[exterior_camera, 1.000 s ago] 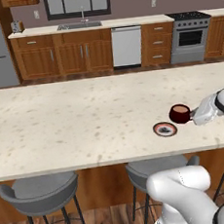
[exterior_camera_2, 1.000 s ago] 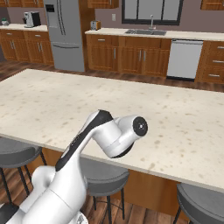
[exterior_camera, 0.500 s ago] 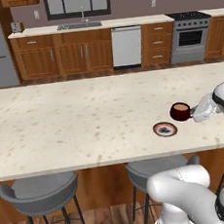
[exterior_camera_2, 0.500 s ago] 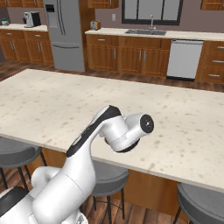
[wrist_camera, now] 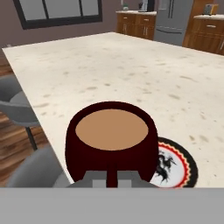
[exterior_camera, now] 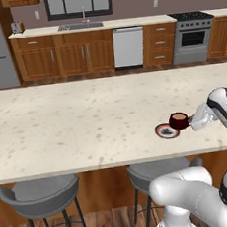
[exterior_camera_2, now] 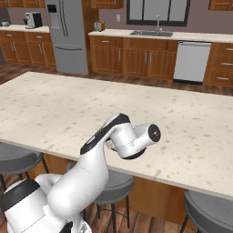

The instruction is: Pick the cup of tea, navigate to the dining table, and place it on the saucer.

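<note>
The cup of tea (exterior_camera: 178, 120) is dark maroon with tan liquid, and my gripper (exterior_camera: 189, 123) is shut on its handle side. It hangs just above the dining table (exterior_camera: 76, 119), beside and slightly over the right edge of the saucer (exterior_camera: 166, 131). In the hand view the cup of tea (wrist_camera: 111, 140) sits right in front of my gripper (wrist_camera: 112, 179). There the saucer (wrist_camera: 176, 164) peeks out to its right, partly hidden by the cup. In the right base view my own arm (exterior_camera_2: 132, 141) covers both over the dining table (exterior_camera_2: 59, 104).
Grey stools (exterior_camera: 39, 192) (exterior_camera: 159, 172) stand under the table's near edge. Across the aisle are wall counters with a sink (exterior_camera: 84, 25), a dishwasher (exterior_camera: 128, 47), a stove (exterior_camera: 192, 35) and a fridge (exterior_camera_2: 68, 36).
The cup has come slightly lower and to the left, closer to the saucer. The arm's elbow has swung to the right. The saucer has not moved.
</note>
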Controlling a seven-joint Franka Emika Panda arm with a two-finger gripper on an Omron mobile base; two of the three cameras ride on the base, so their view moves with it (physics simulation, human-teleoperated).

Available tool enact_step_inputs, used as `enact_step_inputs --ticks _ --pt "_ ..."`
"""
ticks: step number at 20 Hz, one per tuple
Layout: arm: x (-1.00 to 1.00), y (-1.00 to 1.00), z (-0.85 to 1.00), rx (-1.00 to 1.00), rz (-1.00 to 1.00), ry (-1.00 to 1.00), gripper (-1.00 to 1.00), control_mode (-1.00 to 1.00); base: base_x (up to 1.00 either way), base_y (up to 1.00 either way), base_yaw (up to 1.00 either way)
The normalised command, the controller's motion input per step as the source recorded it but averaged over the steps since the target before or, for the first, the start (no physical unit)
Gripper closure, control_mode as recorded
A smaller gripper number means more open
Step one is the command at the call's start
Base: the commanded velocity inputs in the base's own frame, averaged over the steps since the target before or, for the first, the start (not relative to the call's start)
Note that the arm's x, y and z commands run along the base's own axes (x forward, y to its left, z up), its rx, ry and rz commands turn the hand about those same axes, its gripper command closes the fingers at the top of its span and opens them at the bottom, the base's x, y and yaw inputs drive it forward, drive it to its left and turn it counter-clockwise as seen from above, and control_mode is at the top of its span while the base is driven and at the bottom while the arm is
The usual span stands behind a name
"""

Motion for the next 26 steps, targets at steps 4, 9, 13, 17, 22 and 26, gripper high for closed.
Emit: enact_step_inputs --ticks 4,9,13,17,22,26 --pt "0.35 0.0 -0.41 -0.01 0.04 0.01 1.0 -1.0 0.0 0.0 0.0" --pt "0.26 0.0 -0.26 -0.04 0.02 0.0 1.0 -1.0 0.0 0.0 0.0" --pt "0.24 -0.01 -0.18 -0.07 0.02 0.0 1.0 -1.0 0.0 0.0 0.0" --pt "0.26 -0.01 -0.15 -0.05 0.02 0.0 1.0 -1.0 0.0 0.0 0.0" --pt "0.29 -0.05 -0.08 -0.02 0.02 0.0 1.0 -1.0 0.0 0.0 0.0" --pt "0.12 0.0 -0.12 -0.01 0.02 0.0 1.0 -1.0 0.0 0.0 0.0"
